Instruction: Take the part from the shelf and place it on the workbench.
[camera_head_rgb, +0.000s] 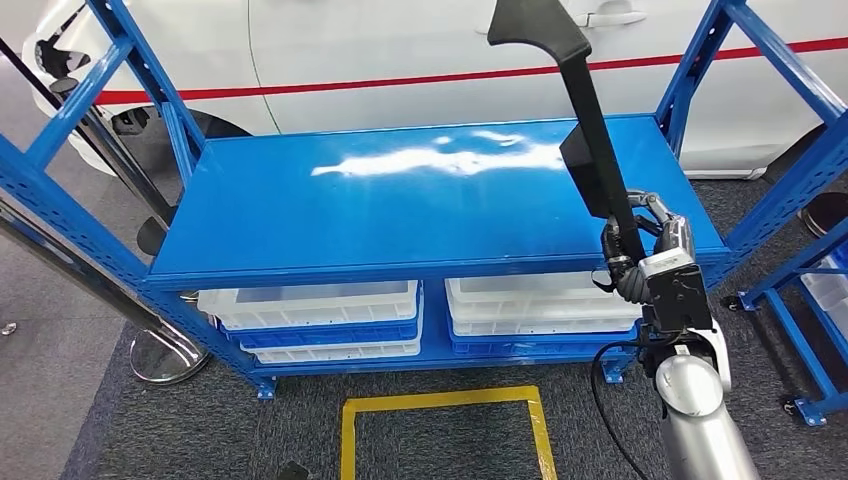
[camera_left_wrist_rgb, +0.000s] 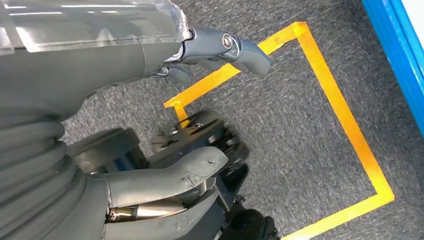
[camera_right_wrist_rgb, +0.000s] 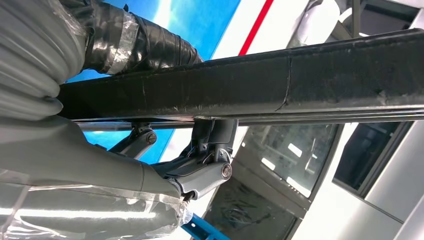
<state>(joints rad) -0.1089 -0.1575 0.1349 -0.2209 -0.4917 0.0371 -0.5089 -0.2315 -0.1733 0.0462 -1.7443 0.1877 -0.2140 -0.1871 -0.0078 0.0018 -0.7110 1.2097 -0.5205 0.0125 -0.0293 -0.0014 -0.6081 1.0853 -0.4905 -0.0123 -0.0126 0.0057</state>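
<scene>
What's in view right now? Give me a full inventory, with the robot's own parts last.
part: one, black, long, held upright above the right end of the shelf top.
shelf: one, blue metal, straight ahead; its top deck is bare and glossy.
bins: several, white and blue, stacked on the lower level.
car: one, white with a red stripe, behind the shelf.
second rack: one, blue, at the right edge.
floor marking: one, yellow tape rectangle on grey carpet in front of the shelf.
stanchion base: one, chrome, left of the shelf.
right hand: grips the part low on its shaft.
left hand: holds nothing, hangs above the floor marking.
</scene>
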